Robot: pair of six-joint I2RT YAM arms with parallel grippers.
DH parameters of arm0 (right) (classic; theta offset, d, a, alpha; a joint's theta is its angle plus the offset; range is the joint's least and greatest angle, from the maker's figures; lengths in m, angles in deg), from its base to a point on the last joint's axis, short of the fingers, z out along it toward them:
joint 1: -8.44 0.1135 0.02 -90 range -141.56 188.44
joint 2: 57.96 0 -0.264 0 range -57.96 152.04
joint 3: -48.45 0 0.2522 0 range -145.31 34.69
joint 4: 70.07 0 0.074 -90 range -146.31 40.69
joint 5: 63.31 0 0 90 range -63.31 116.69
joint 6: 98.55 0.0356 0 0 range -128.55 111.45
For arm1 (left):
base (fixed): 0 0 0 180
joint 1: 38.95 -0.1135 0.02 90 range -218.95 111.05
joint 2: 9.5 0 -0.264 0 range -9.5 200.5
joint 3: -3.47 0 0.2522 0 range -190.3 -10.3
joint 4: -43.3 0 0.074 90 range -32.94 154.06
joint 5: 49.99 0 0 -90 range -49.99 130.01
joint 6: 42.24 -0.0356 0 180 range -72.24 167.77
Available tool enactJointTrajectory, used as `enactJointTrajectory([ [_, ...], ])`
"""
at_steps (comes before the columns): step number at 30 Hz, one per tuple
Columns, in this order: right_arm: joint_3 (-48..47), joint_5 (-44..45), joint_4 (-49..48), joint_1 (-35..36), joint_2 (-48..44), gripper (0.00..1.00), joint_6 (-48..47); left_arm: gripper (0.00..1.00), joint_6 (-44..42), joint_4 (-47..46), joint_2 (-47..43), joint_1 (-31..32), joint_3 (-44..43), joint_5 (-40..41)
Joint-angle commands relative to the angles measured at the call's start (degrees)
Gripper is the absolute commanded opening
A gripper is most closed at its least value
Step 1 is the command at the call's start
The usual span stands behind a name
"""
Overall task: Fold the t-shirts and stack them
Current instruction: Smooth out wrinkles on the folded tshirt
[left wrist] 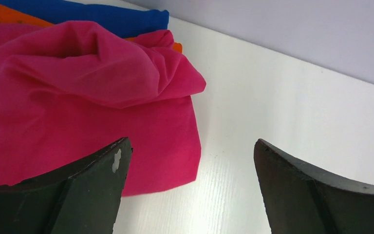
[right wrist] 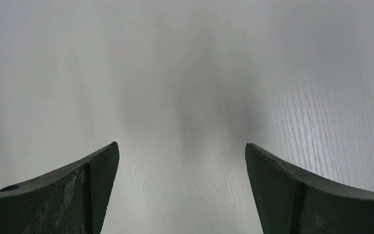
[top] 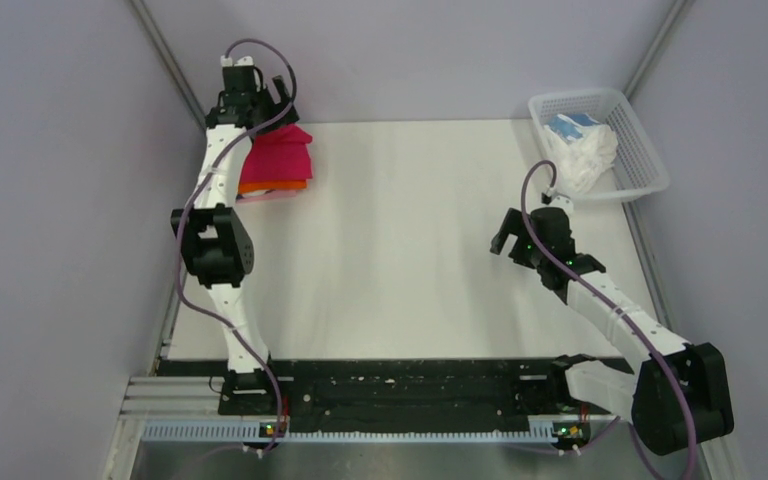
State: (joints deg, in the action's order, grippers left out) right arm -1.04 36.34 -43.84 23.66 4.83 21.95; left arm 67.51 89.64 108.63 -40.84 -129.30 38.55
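Your left arm [top: 218, 180] half-hides the crimson-pink t-shirt [top: 280, 155] at the table's [top: 410, 280] far-left edge; left gripper [left wrist: 190, 146] and right gripper [right wrist: 181, 146] both gape empty.

Soft, even light from above leaves the white worktop [top: 410, 260] bright, almost washed out in the top view. Shadows are faint; a blurred grey one spreads across the right wrist view. The dark fingers [left wrist: 68, 200] at both wrist views' lower edges look underexposed.

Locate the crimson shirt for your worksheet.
In the top view, the crimson shirt lies in the far-left corner of the table, on top of the orange shirt.
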Motion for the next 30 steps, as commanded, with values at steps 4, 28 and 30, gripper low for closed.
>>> enactJointTrajectory([
  [4,-2.6,1.9,-1.2,-0.1,1.0,0.99,-0.5,0.99,-4.5,-2.1,9.3,-0.3,-7.3,0.5],
  [28,-2.6,3.8,3.1,-0.1,-3.9,0.99,0.5,0.99,8.5,-25.2,21.0,-9.5,-17.6,7.0],
  [30,-2.6,3.5,3.2,-0.1,-4.1,0.99,0.3,0.99,6.1,-24.7,18.5,-8.9,-14.9,9.5],
])
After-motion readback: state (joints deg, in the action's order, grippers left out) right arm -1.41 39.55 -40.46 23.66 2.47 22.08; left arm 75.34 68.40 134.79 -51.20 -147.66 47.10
